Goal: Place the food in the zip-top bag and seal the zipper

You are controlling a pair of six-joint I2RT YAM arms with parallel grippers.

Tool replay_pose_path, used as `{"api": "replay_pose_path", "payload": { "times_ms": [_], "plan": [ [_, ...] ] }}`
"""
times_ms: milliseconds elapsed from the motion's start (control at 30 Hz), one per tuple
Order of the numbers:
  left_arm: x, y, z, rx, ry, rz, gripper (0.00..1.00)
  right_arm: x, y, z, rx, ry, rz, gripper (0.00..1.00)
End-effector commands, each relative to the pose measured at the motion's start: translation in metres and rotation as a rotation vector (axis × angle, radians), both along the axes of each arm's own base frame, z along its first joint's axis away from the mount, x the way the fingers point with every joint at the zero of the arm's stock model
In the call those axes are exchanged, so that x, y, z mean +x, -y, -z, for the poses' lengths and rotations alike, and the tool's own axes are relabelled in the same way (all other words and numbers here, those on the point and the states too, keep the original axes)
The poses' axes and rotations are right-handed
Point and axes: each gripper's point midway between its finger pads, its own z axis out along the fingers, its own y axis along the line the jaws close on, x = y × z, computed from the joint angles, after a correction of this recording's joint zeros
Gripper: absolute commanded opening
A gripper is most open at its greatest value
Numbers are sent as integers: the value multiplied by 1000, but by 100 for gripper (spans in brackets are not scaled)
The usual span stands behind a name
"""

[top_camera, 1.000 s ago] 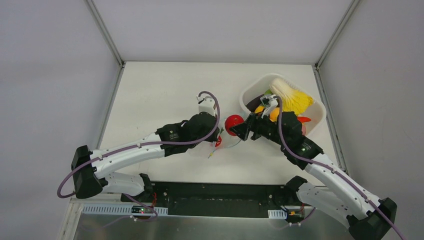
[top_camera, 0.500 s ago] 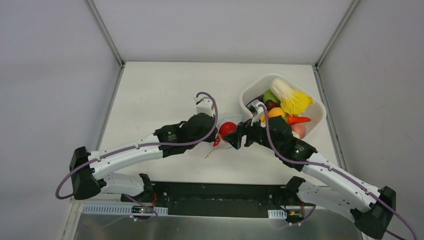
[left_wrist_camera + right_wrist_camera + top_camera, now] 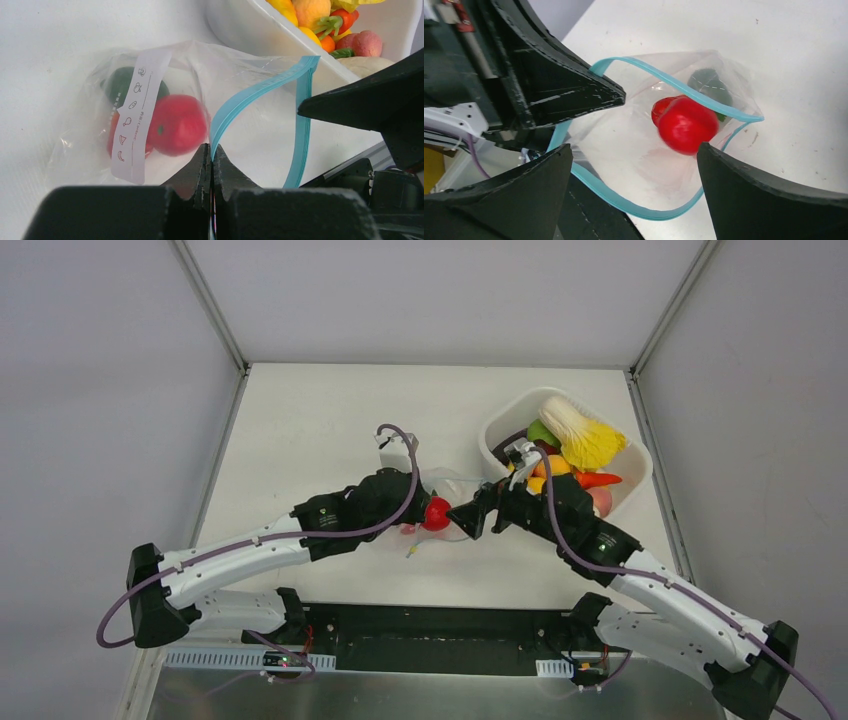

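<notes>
The desk (image 3: 300, 420) has tall walls at the left, the back and the right. The two arms reach in from the near edge. A wide stretch of white desk shows behind the left arm and to its left. On the right side there is less room, because the white tub (image 3: 640, 465) sits there, close to the right wall. It is full of food (image 3: 585, 445).

The zip-top bag (image 3: 240, 75) lies in the middle of the desk, just left of the tub. I cannot tell if it touches the tub. Its mouth faces the right hand (image 3: 631, 150) and gapes open in a loop.

The left hand (image 3: 210, 150) is pressed together and pinches the blue zipper (image 3: 255, 90) at the near side of the mouth, holding that edge up. The other side of the zipper (image 3: 664, 75) curves away from it.

The right hand is spread wide with nothing between its fingers. It is right at the bag's mouth, one finger (image 3: 764, 200) on each side of the opening. The left hand's tip is just beside it.

A red toy (image 3: 688, 125) lies inside the bag, past the right hand's fingertips and apart from them. A dark green toy (image 3: 706, 80) lies deeper in, by the white label strip (image 3: 137, 115).
</notes>
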Motion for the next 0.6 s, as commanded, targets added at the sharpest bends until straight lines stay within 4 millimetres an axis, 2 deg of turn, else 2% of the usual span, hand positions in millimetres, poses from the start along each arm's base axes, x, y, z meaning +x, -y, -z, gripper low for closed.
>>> {"api": "replay_pose_path", "payload": {
  "times_ms": [0,67,167,200,267,400,500,533,567],
  "plan": [
    [1,-3,-16,-56,33,-29,0,-11,-2,-59,186,67,-28,97],
    [1,-6,-17,-58,40,-39,0,-21,2,-76,237,92,-52,96],
    [2,-13,-15,-53,49,-57,0,-29,12,-87,282,116,-48,92],
    [2,-15,-16,-53,53,-63,0,-23,18,-84,274,112,0,89],
    [3,-17,-16,-53,58,-71,0,-5,37,-65,202,75,155,85],
    [2,-19,-17,-66,66,-73,0,27,73,-31,10,14,428,89],
    [2,-23,-17,-62,74,-78,0,45,96,-18,-104,38,576,89],
    [2,-24,-15,-55,72,-81,0,53,110,-16,-145,52,658,87],
    [2,-26,-14,-48,71,-82,0,58,115,-16,-170,50,694,85]
  ]
}}
